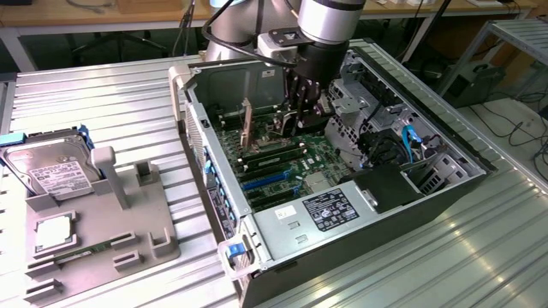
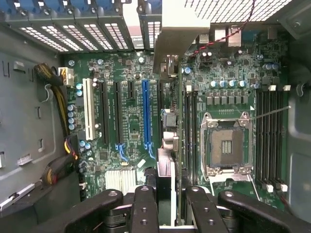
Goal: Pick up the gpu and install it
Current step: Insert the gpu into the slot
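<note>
The gpu (image 1: 248, 128) stands on edge inside the open computer case (image 1: 445, 192), low over the green motherboard (image 1: 321, 154). My gripper (image 1: 304, 119) reaches down into the case and is shut on the card's upper edge. In the wrist view the gpu (image 2: 166, 174) runs edge-on away from my gripper (image 2: 167, 204), with a black finger (image 2: 144, 211) on either side of it. Its silver bracket (image 2: 180, 34) is still short of the case's rear slot openings. The card lies between the long blue slot (image 2: 146, 116) and the memory slots (image 2: 189, 126). It is not yet seated.
A bare processor socket (image 2: 227, 145) lies beside the card. Yellow cables (image 2: 63, 111) and the power supply (image 1: 325, 208) fill the case's end. On the exterior view's left, a grey fixture (image 1: 94, 237) holds a hard drive (image 1: 51, 170), a processor (image 1: 53, 232) and a memory stick (image 1: 81, 250).
</note>
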Action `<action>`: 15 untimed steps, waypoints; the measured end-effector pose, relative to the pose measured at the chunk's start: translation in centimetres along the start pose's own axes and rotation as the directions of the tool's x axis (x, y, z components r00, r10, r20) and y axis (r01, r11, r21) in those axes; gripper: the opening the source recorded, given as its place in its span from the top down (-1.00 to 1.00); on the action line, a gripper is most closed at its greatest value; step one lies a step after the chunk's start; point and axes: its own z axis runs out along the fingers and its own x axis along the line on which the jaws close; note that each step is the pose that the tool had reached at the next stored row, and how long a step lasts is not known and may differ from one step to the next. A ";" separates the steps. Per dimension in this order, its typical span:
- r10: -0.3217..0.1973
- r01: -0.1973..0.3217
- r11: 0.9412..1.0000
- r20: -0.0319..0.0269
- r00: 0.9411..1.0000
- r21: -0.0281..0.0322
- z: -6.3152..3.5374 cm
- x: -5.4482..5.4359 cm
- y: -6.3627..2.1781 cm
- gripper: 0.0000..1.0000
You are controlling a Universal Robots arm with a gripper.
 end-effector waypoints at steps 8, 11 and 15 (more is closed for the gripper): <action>0.000 0.001 1.000 0.064 0.998 -0.015 0.51 0.4 0.03 0.45; 0.000 0.001 1.000 0.064 0.998 -0.015 0.58 0.5 0.04 0.45; 0.000 0.001 1.000 0.064 0.998 -0.015 0.74 0.5 0.17 0.45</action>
